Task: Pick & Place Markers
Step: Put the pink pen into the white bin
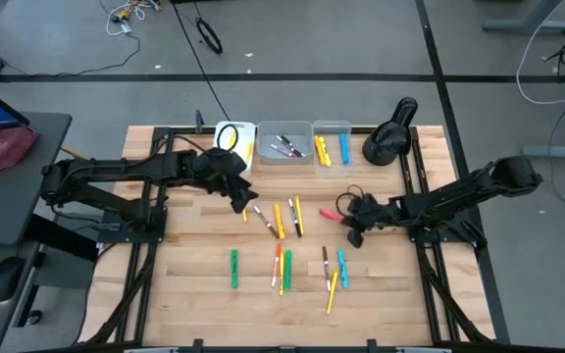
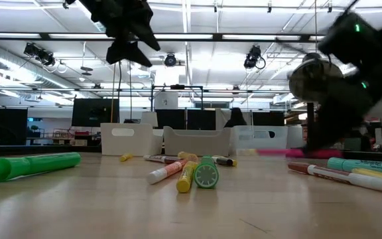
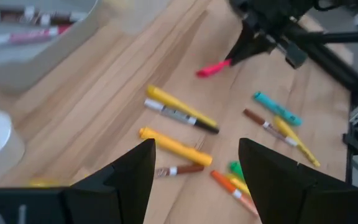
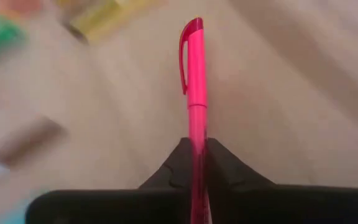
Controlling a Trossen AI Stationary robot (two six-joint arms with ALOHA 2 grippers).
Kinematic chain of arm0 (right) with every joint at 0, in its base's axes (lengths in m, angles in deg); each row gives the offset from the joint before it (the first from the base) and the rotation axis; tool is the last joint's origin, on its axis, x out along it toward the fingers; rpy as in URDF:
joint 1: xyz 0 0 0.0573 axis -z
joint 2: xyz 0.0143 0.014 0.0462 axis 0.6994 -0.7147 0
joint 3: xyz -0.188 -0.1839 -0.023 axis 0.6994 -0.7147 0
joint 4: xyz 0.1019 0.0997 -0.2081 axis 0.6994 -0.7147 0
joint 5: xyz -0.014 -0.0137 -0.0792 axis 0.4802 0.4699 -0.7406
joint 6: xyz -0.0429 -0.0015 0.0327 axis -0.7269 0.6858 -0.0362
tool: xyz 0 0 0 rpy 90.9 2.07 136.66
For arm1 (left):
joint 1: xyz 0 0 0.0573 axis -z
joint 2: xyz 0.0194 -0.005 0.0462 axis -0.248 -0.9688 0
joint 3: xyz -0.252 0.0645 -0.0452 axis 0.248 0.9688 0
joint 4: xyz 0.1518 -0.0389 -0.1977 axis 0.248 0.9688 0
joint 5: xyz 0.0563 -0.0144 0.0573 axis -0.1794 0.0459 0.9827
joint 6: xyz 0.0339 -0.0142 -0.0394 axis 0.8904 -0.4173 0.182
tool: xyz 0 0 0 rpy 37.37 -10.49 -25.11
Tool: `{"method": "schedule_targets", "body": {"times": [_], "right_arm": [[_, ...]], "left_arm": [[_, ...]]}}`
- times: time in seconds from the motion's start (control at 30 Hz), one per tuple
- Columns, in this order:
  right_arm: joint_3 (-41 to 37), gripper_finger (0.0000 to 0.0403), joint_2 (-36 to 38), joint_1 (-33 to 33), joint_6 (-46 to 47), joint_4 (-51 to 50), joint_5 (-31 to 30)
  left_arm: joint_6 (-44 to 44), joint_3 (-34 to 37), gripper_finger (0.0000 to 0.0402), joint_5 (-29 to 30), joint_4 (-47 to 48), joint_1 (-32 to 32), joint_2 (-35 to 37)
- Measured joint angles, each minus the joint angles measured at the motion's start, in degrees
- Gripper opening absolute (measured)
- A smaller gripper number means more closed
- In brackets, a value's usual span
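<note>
Several markers lie loose on the wooden table: a yellow and dark group (image 1: pixel 284 218), a green one (image 1: pixel 233 268), and orange, brown, blue and yellow ones (image 1: pixel 333 272) nearer the front edge. My right gripper (image 1: pixel 351 220) is shut on a pink marker (image 1: pixel 330 212), right of the group. My left gripper (image 1: pixel 239 199) hangs open above the table, left of the yellow group; in the left wrist view its fingers (image 3: pixel 194 180) frame the yellow markers (image 3: pixel 179 109) below without touching them. In the low view it is high over the table (image 2: pixel 128 50). My right gripper pinches the pink marker between its two fingers at the barrel's rear part (image 4: pixel 197 146), the fingers lying along it. The capped end (image 4: pixel 191 31) sticks out forward toward the table's left. The marker lies about level, low over the table (image 2: pixel 290 152); whether it is clear I cannot tell.
Three small bins stand in a row at the far edge: a white one (image 1: pixel 233 142), a clear one holding markers (image 1: pixel 284 147), and a clear one with two yellow markers and a blue one (image 1: pixel 333 145). A black round object (image 1: pixel 390 139) stands to their right. Black frame rails run along both table sides.
</note>
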Motion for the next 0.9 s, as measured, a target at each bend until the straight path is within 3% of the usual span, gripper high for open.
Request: {"method": "schedule_targets", "body": {"times": [0.13,0.43,0.63,0.9], "right_arm": [[4.88,0.0010,-0.01,0.15,-0.43,5.51,-1.49],[15.41,0.0011,0.35,2.58,-13.30,28.86,-2.94],[22.74,0.0011,-0.13,4.96,-19.71,30.78,-3.09],[27.26,0.0011,-3.53,6.32,-21.39,31.10,2.46]], "left_arm": [[2.85,0.00,0.0236,-1.11,-5.60,0.00,0.00],[5.49,0.00,0.0236,-3.43,-20.34,-0.02,-0.02],[8.73,0.04,0.0240,-3.24,-32.89,0.00,-1.07],[9.52,0.02,0.0291,1.11,-46.38,-0.20,-2.78]]}}
